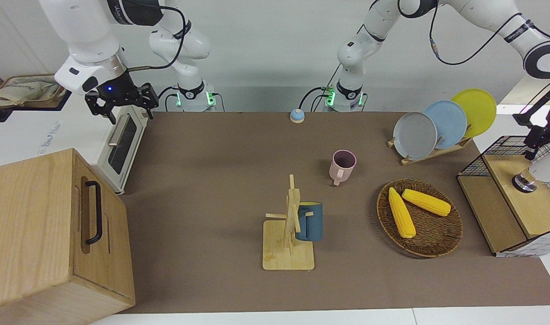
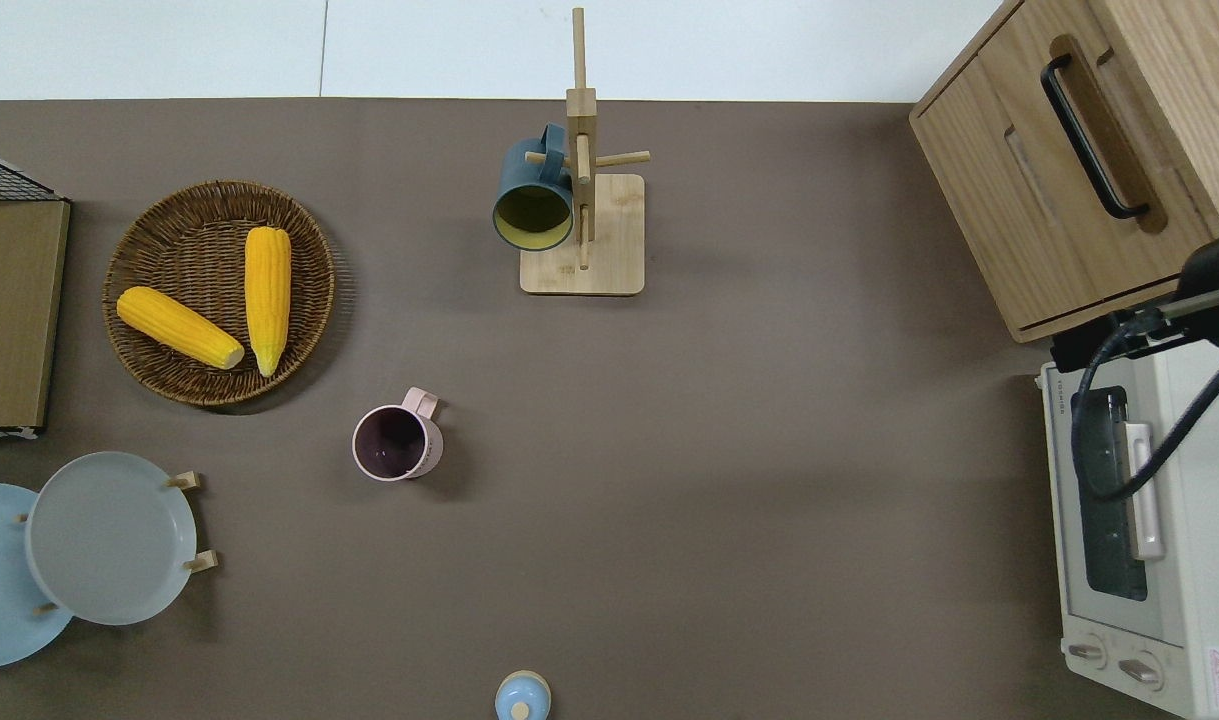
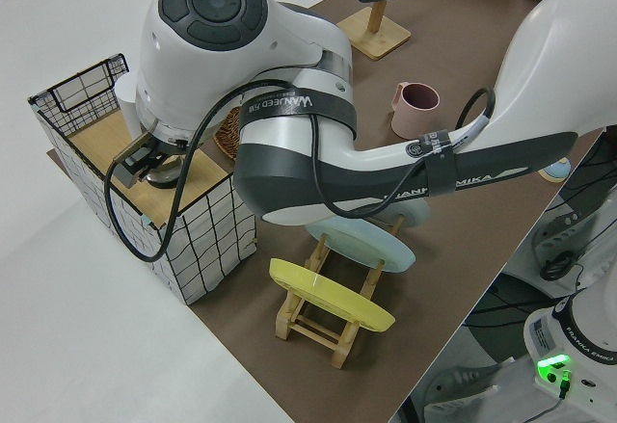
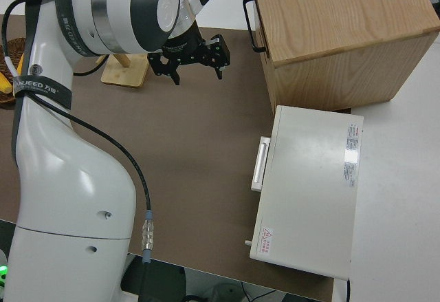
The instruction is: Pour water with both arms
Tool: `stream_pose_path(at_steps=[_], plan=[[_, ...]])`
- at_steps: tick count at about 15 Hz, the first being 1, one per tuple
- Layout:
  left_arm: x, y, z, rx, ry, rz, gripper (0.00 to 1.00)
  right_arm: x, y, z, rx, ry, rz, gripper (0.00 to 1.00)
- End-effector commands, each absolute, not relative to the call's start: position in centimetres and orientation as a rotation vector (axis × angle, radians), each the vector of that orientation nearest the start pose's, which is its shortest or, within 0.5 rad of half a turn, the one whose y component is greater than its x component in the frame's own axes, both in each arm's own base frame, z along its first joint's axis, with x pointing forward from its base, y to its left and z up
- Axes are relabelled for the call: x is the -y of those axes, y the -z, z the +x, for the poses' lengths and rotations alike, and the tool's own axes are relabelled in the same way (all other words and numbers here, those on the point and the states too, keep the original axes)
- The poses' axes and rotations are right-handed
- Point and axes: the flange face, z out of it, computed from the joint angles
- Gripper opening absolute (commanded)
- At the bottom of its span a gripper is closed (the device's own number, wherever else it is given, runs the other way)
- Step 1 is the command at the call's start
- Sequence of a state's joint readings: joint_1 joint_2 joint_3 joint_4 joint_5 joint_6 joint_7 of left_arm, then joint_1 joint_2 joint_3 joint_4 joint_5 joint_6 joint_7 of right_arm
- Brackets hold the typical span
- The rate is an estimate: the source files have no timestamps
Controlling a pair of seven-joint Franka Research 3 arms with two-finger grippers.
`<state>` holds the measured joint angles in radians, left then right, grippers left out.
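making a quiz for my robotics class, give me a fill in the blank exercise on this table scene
1. The wicker basket holds ____ ears of corn.
2. The blue mug hangs on the wooden ____.
3. The pink mug stands upright on the brown ____.
4. The plate rack holds a grey, a light blue and a ____ plate.

Missing words: two; mug tree; table mat; yellow

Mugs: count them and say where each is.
2. The pink mug stands on the table mat; the dark blue mug hangs on the wooden mug tree, farther from the robots.
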<state>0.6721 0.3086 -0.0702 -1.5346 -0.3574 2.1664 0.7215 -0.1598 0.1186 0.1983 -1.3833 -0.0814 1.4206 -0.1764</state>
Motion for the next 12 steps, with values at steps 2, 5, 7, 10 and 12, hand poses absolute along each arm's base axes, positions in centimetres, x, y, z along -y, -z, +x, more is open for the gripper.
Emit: stream_pose_path(at_steps=[2,5,7,10,12], plan=[[-36.7,-54.2,55.5,0.111,0.555,-3.119,1.0,-0.7,-63.7,57.3,0.314,-0.116,-3.167,0.985],[-36.0,-54.8,54.6,0.162,0.457,-3.149,1.0,-0.7,-63.7,57.3,0.314,-0.116,-3.167,0.985],[-35.3,-56.8,53.7,0.142,0.434,-3.127,1.0,-0.7,-63.7,57.3,0.314,-0.116,-3.167,0.985],[-33.9,-59.3,52.4,0.127,0.403,-3.138,1.0,-0.7,-63.7,57.3,0.314,-0.116,-3.167,0.985],[-32.6,-60.9,51.8,0.158,0.379,-3.13,1.0,-0.7,-63.7,57.3,0.314,-0.116,-3.167,0.985]])
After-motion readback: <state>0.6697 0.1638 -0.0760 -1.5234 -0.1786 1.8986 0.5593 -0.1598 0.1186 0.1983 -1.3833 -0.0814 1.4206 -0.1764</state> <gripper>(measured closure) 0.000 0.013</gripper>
